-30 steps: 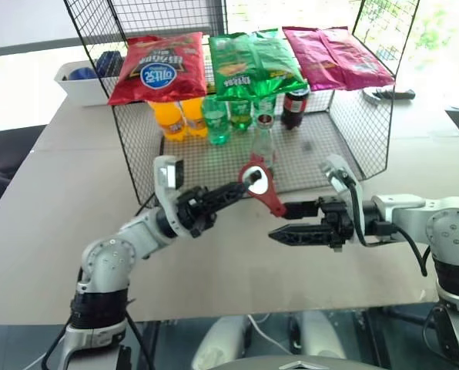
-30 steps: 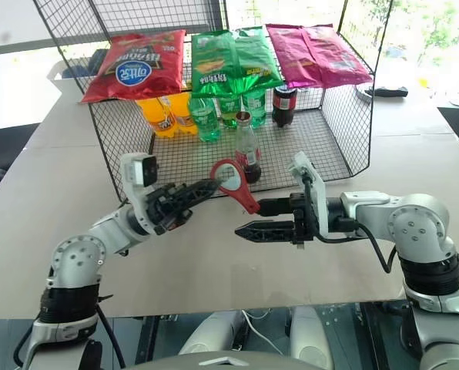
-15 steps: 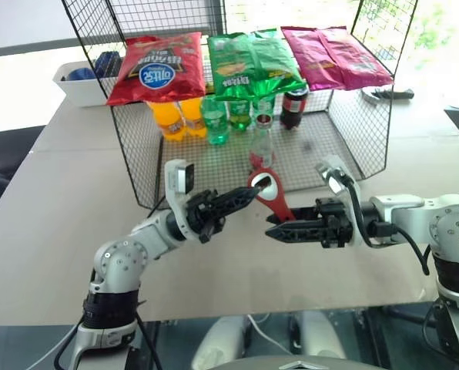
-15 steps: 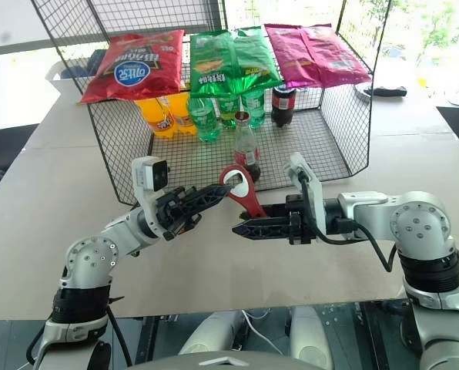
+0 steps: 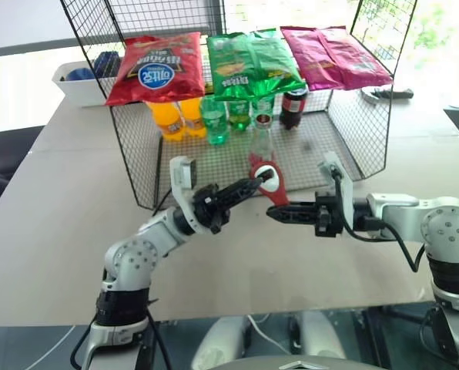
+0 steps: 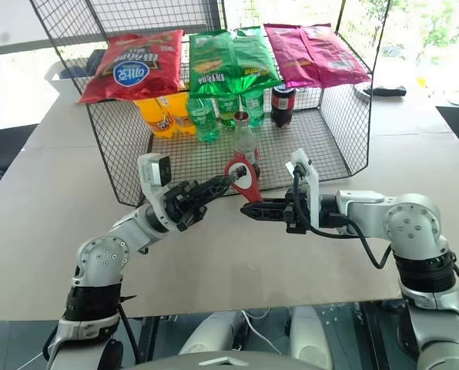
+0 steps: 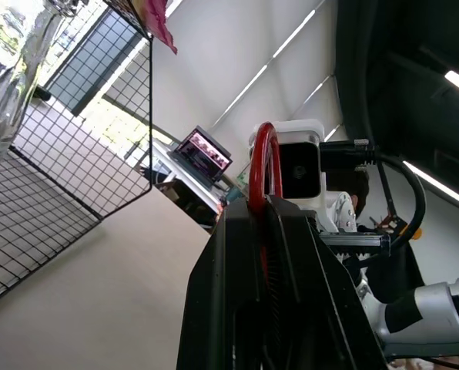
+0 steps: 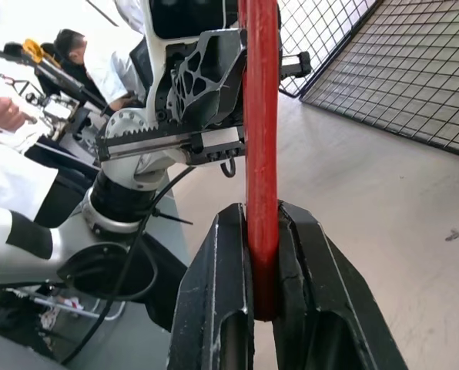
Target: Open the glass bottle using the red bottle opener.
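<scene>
Since a second ago my right gripper (image 6: 249, 210) has gone from spread wide to clamped on the handle of the red bottle opener (image 6: 242, 177), and both arms have drawn in closer to the wire basket (image 6: 333, 146). I now see the opener pinched from two sides just in front of the basket's open edge: my left gripper (image 6: 231, 179) is clenched on its ring head, and the right grips the tapered end; the right wrist view shows the red strip (image 8: 261, 154) squeezed between both fingers. The opener hangs above the table (image 6: 214, 262), tilted, ring uppermost.

Just behind the opener, on the basket floor, stands the glass bottle (image 6: 246, 142), upright. Further back in the basket sit orange and green bottles (image 6: 206, 116) and a dark cola bottle (image 6: 283, 104). Chip bags, red (image 6: 133, 65), green and magenta, lie across the top.
</scene>
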Tool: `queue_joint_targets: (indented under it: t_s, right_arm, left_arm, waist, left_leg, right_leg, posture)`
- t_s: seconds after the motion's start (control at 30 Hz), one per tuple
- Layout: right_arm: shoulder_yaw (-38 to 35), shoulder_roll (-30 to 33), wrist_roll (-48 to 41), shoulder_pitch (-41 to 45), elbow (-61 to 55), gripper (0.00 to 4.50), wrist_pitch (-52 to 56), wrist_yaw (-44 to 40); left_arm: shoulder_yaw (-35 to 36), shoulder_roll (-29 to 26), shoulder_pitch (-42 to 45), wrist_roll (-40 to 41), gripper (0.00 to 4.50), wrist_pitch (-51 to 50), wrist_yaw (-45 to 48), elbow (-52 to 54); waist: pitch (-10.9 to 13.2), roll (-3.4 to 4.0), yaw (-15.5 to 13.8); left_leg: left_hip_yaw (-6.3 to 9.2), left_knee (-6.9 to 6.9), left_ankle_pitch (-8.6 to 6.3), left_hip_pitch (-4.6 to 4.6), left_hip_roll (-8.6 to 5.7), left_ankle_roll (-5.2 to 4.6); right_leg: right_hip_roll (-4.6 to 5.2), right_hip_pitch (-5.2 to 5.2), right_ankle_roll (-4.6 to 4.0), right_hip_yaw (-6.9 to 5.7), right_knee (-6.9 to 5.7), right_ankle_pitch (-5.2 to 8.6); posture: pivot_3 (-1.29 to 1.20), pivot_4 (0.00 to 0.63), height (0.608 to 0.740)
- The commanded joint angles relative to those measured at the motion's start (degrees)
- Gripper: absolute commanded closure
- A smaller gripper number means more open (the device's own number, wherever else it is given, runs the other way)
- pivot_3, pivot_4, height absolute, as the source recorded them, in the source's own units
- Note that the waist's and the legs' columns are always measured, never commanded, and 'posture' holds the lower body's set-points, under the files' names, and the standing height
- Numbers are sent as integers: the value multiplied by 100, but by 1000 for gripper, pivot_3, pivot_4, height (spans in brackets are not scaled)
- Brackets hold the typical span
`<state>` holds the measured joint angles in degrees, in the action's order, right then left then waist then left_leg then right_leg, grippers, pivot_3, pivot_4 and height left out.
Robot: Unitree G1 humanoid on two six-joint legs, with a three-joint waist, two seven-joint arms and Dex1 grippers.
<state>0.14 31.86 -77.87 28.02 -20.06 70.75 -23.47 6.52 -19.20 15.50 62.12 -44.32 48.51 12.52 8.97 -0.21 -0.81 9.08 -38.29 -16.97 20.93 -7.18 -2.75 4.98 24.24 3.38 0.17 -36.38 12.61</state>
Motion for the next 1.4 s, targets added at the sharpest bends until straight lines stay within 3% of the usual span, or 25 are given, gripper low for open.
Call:
queue_joint_targets:
  t_s: [0.03, 0.13, 0.2, 0.33, 0.47, 0.6, 0.87, 1.37, 1.4]
  right_arm:
    - [-585, 339, -182, -518, -413, 4500, -172, -80]
    - [-855, 465, -185, -807, -492, 4500, -329, 10]
    - [-1070, 513, -204, -990, -516, 4500, -439, 108]
    - [-1344, 565, -77, -1290, -617, 4500, -700, 228]
    - [-1433, 364, 722, -1370, -590, 4500, -1418, 356]
    - [-1592, 9, 877, -1196, -491, 4500, -1952, 404]
    - [-1191, -62, 2514, -934, -533, 4500, -3017, 296]
    - [-1112, -365, 2909, -1141, -814, 4500, -3125, 410]
    - [-1107, -368, 2934, -1146, -818, 4500, -3125, 406]
  left_arm:
    - [271, -74, -181, -253, 3699, 443, -95, 337]
    - [319, -9, -199, -277, 2175, 585, -221, 450]
    - [375, 36, -208, -318, 1746, 659, -361, 507]
    - [376, 209, -195, -1017, 158, 1340, -774, 463]
    - [0, 366, 2, -2638, 158, 2746, -1115, 96]
    - [-350, 506, 360, -3800, 158, 3828, -1331, -808]
    - [-634, 878, 1202, -4280, 158, 4897, -926, -2457]
    - [-676, 1236, 2330, -4492, 158, 5677, -369, -4314]
    - [-665, 1252, 2384, -4506, 384, 5713, -361, -4393]
  waist:
    - [0, 0, -15]
    - [0, 0, -10]
    - [0, -1, -21]
    - [0, -1, -17]
    - [1, -2, -23]
    - [0, -2, -51]
    - [1, -2, -55]
    - [1, -3, -3]
    - [1, -3, -3]
  left_leg:
    - [0, 0, 0, 1, 0, 0]
    - [0, -2, 0, 3, 0, -1]
    - [-2, -2, 0, 1, 0, 0]
    - [-2, -2, -1, 2, 0, 0]
    - [-9, -2, 0, 0, 0, 0]
    - [-16, -2, 0, -2, 0, 0]
    - [-12, -2, 0, 2, -1, -1]
    - [-10, -9, 0, 3, -1, -2]
    - [-10, -9, 0, 3, -1, -2]
  right_leg:
    - [0, 0, 0, 0, 1, 0]
    - [0, -1, 1, -2, 4, -1]
    - [0, -1, 1, 0, 1, 0]
    - [0, -1, 1, 0, 1, -1]
    - [0, -1, 1, 4, 1, -1]
    - [-1, -1, 3, 11, -3, -2]
    - [-2, 2, 5, 1, -1, -3]
    - [-2, 3, 5, 3, -9, -3]
    - [-2, 3, 5, 3, -9, -3]
  posture:
    - [0, 150, 734]
    - [0, 150, 734]
    - [0, 150, 734]
    - [0, 150, 734]
    - [0, 150, 734]
    - [0, 150, 734]
    - [0, 150, 734]
    - [0, 150, 734]
    - [0, 150, 734]
